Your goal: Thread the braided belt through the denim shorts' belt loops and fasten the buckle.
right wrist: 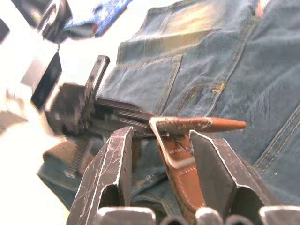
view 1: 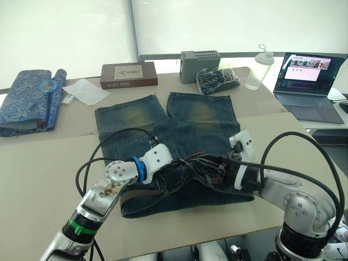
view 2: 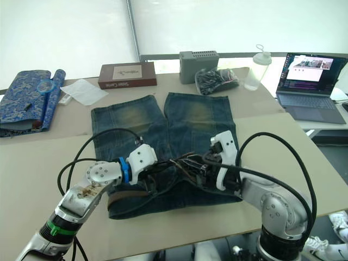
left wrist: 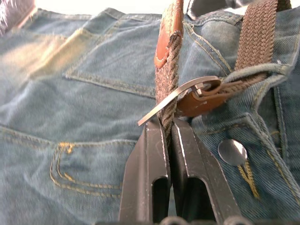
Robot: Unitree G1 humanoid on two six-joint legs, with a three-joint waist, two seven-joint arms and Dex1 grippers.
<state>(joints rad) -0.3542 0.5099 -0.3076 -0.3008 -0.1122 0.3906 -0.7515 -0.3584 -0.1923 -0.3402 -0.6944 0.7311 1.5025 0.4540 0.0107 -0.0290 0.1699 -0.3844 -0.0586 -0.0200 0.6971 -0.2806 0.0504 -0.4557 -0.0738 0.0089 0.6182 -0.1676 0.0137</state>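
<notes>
We see belt (left wrist: 168, 70) on shorts (view 1: 163, 130) waistband | left end effector (left wrist: 168, 136) clamps belt tip, through buckle (left wrist: 187, 91) | right end effector (right wrist: 161, 145) open, straddling buckle

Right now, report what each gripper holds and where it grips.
Left gripper: shut on the braided belt, just below the buckle. Right gripper: open, straddling the buckle, clamping nothing.

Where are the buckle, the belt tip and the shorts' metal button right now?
buckle (left wrist: 180, 93): left wrist view, on its silver frame bar.
belt tip (left wrist: 165, 44): left wrist view, on the tan leather end cap.
metal button (left wrist: 232, 151): left wrist view, on its round face.
</notes>
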